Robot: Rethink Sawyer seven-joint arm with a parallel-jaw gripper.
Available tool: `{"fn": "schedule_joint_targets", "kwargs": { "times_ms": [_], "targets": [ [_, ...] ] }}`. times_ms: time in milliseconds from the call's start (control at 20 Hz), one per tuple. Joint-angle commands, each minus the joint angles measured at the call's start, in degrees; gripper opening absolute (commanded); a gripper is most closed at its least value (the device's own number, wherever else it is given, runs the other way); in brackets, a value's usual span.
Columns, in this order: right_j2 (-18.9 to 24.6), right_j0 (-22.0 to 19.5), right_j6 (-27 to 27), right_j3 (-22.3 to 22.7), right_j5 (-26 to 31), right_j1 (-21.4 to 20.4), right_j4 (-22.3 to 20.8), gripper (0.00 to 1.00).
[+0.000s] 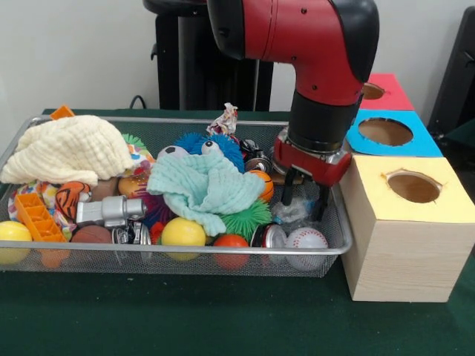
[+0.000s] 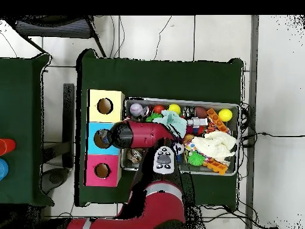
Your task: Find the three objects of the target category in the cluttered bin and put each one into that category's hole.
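- My gripper (image 1: pixel 304 199) hangs low inside the bin (image 1: pixel 185 254), at the end nearest the 3 boxes, with its 2 dark fingers (image 1: pixel 286 187) spread apart and pointing down.
- Between those fingers sits a clear crinkled plastic piece (image 1: pixel 295 211); I cannot tell whether they touch it.
- The bin lies along the middle of the green bench, heaped with balls, 2 cloths and toys.
- A white baseball (image 1: pixel 306 239) rests just in front of my gripper, against the mesh wall.
- The hole (image 1: pixel 373 90) in the red-topped box is at the row's end closest to my base; blue is in the middle, yellow at the other end.
- In the overhead view my arm (image 2: pixel 143 135) covers that end of the bin.
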Motion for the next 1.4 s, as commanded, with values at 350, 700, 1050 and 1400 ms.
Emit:
{"fn": "schedule_joint_targets", "kwargs": {
  "times_ms": [350, 700, 1050, 1400],
  "targets": [
    [2.9, -0.9, 5.8, -7.6, -2.8, 7.7, 2.5, 1.0],
    [2.4, -0.6, 5.1, -9.6, -0.7, 8.5, 2.3, 1.0],
    [-5.0, 4.2, 4.8, -16.3, 12.0, 11.0, -0.2, 1.0],
    [-11.3, 9.3, 0.5, -23.9, 26.4, 14.8, -5.2, 1.0]
  ]
}}
